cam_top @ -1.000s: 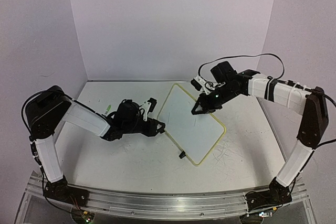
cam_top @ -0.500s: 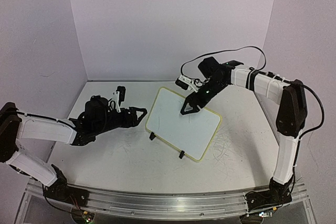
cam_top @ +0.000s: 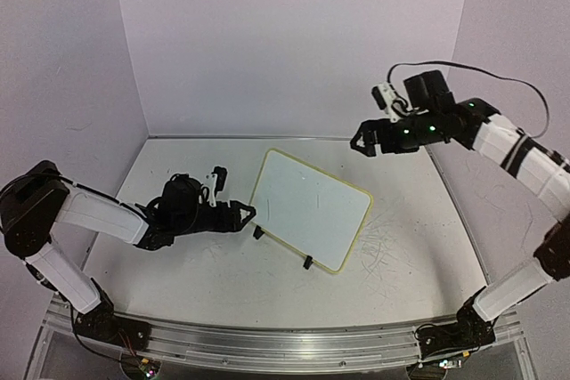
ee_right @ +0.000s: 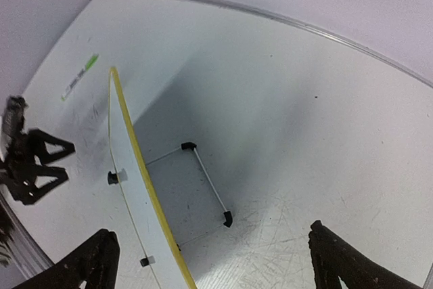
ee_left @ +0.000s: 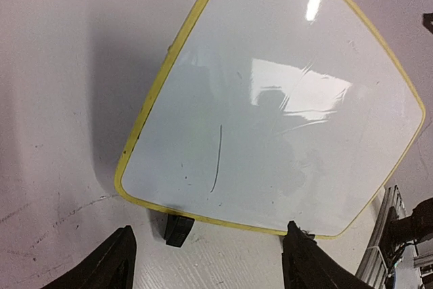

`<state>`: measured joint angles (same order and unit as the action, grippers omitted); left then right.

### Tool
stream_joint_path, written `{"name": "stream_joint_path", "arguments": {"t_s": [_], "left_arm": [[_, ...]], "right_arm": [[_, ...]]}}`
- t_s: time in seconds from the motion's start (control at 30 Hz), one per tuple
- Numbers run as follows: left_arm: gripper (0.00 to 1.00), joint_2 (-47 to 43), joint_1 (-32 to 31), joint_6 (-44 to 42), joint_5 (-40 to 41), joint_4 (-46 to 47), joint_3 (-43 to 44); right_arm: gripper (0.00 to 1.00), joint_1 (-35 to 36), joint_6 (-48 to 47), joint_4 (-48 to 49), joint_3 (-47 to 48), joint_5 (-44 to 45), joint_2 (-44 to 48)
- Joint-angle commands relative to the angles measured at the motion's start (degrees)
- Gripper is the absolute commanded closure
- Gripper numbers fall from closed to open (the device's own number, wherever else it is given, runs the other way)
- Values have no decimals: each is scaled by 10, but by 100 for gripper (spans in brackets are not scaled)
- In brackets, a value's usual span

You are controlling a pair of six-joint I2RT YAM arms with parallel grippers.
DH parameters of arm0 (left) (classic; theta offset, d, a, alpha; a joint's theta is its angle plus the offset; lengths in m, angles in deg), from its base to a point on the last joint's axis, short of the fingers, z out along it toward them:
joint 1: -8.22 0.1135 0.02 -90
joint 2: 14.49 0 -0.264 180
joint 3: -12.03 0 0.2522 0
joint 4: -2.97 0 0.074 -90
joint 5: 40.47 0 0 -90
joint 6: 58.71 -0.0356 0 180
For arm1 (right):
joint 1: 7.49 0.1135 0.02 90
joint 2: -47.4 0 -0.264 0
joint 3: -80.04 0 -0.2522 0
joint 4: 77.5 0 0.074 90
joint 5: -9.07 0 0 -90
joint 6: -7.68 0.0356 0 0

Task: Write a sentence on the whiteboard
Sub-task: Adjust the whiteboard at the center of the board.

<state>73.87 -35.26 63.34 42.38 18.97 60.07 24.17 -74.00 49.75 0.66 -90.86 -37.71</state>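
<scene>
**Pincers spread and empty beside a nearly blank board**

Left pincer [cam_top: 242, 215] sits low on the tabletop [cam_top: 223, 264], just beside the near-left edge of the whiteboard [cam_top: 312, 206]. Its fingers are spread wide with nothing between them. From there it looks placed to steady or nudge the board, not to write on it.

The right pincer [cam_top: 363, 145] hangs raised over the far right, well apart from the board. Its fingers are fully spread too, and it holds no pen.

The whiteboard stands mid-table, leaning back on its thin wire stand [ee_right: 203, 174], so its face tilts up towards the arms, which suits writing. That face is almost bare. The left wrist view shows only one thin dark stroke [ee_left: 216, 160] and a few specks, and no sentence can be read.

A small green-and-white stick [ee_right: 81, 76], possibly a marker though too small to tell, lies on the tabletop to the left, well apart from the board. With neither pincer holding a pen, the writing seems barely begun, and a pen would have to be picked up first.
</scene>
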Motion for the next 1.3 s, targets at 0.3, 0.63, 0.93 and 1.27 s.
{"name": "stream_joint_path", "arguments": {"t_s": [0.3,0.63,0.93,1.27], "left_arm": [[29,116,1,-8,-10,-32,82],[43,157,-1,-1,23,-40,97],[61,179,-57,3,42,-39,120],[66,193,-111,20,41,-29,133]], "right_arm": [[26,16,262,235,-393,-96,222],[58,13,245,385,-441,-87,159],[84,-33,103,386,-401,-128,90],[86,-115,-22,352,-305,-201,0]]}}
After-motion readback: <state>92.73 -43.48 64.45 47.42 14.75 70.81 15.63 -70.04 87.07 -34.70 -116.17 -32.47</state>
